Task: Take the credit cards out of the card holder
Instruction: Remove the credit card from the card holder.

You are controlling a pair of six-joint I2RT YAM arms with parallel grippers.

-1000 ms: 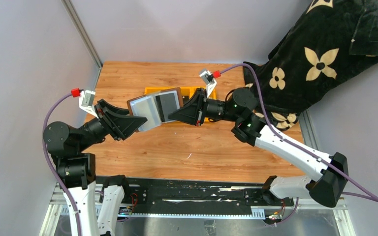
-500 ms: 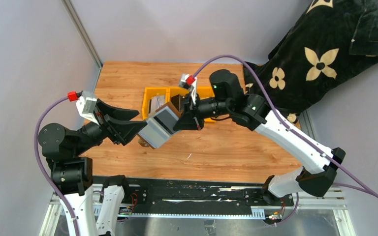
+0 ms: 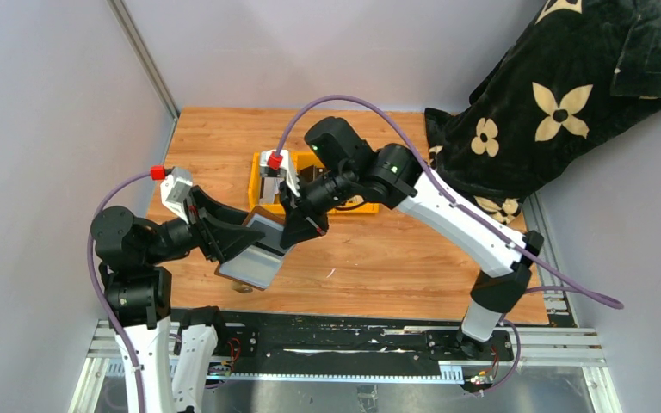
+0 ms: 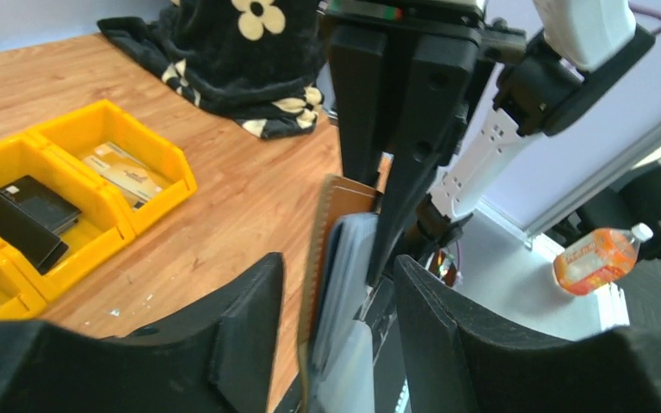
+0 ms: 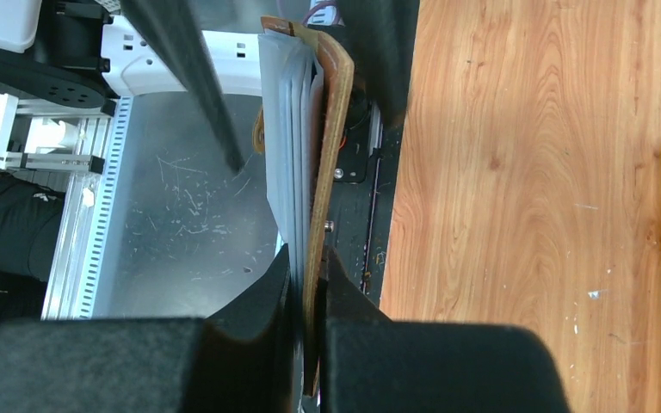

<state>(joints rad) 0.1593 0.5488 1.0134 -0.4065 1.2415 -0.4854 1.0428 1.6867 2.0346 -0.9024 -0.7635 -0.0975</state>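
Observation:
The card holder [image 3: 256, 258] is brown outside and grey inside. It hangs open above the table's near left part. My right gripper [image 3: 297, 231] is shut on its top edge; the right wrist view shows the holder [image 5: 314, 163] edge-on, pinched at my right gripper [image 5: 308, 258]. My left gripper [image 3: 239, 243] is open, and the holder [image 4: 331, 249] stands between its spread fingers [image 4: 224, 335] in the left wrist view. Black cases and a tan-and-white packet [image 4: 120, 170] lie in the yellow bin [image 4: 151, 206]. Any cards inside the holder are hidden.
The yellow bin [image 3: 258, 160] stands mid-table behind the right arm. A black flowered blanket [image 3: 568, 86] covers the far right corner. The wooden table [image 3: 396, 249] ends at a black rail near the arm bases. An orange bottle [image 4: 598, 258] lies off the table.
The right arm has swung left and toward the near edge, carrying the holder down from above the bin. The left arm has sunk a little with it.

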